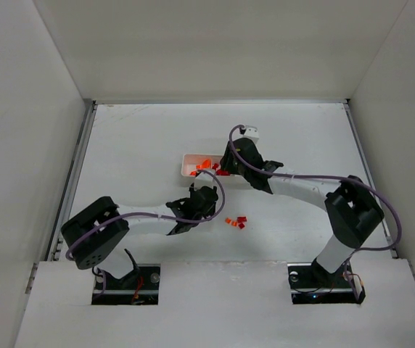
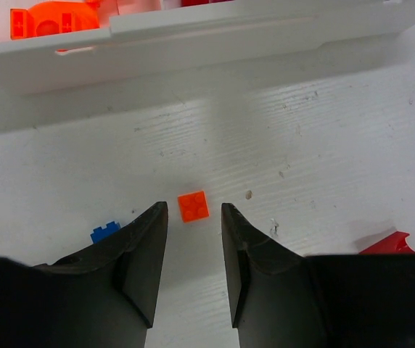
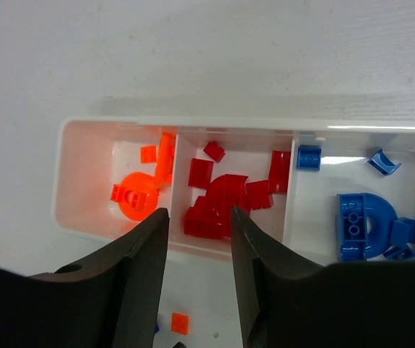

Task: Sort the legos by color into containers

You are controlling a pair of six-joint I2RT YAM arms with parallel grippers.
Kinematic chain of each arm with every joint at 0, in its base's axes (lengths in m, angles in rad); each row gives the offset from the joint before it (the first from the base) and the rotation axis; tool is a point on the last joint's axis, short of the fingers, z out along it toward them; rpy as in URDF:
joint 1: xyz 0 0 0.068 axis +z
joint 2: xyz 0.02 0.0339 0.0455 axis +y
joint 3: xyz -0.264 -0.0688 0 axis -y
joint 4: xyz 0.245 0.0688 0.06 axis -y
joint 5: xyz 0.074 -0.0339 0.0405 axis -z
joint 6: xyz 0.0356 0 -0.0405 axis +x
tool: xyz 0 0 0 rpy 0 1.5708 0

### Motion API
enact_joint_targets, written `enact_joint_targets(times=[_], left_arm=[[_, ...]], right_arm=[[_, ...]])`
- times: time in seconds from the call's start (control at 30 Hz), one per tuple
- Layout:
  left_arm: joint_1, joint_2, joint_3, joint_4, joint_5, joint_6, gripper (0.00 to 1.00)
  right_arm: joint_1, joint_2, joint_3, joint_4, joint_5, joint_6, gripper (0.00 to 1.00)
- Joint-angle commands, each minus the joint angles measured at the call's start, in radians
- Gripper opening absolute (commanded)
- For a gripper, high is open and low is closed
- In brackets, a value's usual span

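On the table (image 2: pixel 323 130), just ahead of the left gripper (image 2: pixel 193 217), whose jaws are parted and empty, lies a square orange brick (image 2: pixel 194 205), studs up. Beyond it the white tray (image 3: pixel 222 125) runs left to right. The right gripper (image 3: pixel 199 214) hangs spread over its red middle compartment (image 3: pixel 229 156).

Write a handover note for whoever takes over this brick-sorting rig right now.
Left gripper: jaws open, empty, an orange brick on the table at the tips.
Right gripper: jaws open, empty, above the tray.
Done: orange pieces, red pieces and blue pieces lie in separate sections.
Left: that orange brick, more orange pieces, a blue brick, some red pieces, loose on the table.
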Motion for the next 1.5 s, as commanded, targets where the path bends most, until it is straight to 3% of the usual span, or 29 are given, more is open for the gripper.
enact_joint_targets(times=[0.0,0.17,0.7,0.93,1.27,1.47], left_arm=[[-0.006,0.026,0.045,0.031,-0.032,0.020,0.32],[-0.019,0.066,0.067,0.019,-0.047,0.028,0.27],[-0.036,0.141,0.094,-0.004,-0.102,0.028,0.25],[-0.040,0.126,0.077,-0.013,-0.105,0.010,0.16],[-0.030,0.080,0.077,-0.024,-0.099,-0.001,0.14],[-0.011,0.023,0.080,-0.024,-0.085,-0.003,0.14]], right_arm=[[0.000,-0.087,-0.030,0.075,-0.003,-0.005,0.45],[0.011,-0.184,-0.134,0.092,0.010,0.014,0.42],[0.138,-0.524,-0.496,0.022,0.065,0.127,0.38],[0.184,-0.553,-0.544,-0.026,0.079,0.162,0.37],[0.382,-0.506,-0.472,-0.112,0.060,0.170,0.38],[0.424,-0.414,-0.467,-0.110,0.056,0.230,0.39]])
